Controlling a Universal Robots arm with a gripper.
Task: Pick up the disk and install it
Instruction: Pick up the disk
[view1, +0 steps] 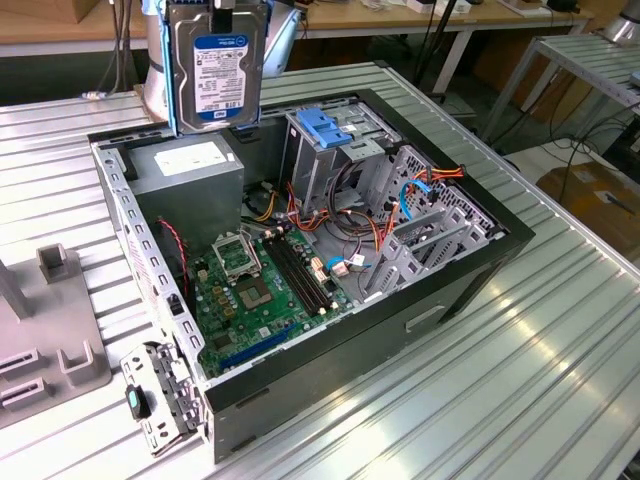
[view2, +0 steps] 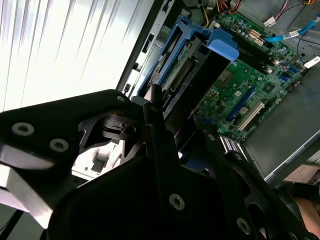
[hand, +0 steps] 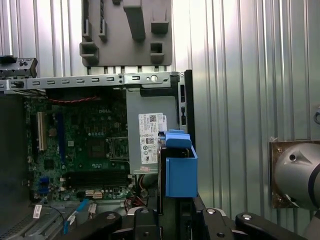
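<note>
Disk (view1: 221, 72) upright, clamped between the closed pincer (hand: 176, 214) fingers; open computer case (view1: 400, 335) sits below the pincer on the worktop (view1: 560, 390).

Upright disk (view1: 218, 68), aloft; blue-white label facing out, blue side rails.

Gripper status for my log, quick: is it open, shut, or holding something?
Gripper: shut on the disk, which it holds upright.
</note>
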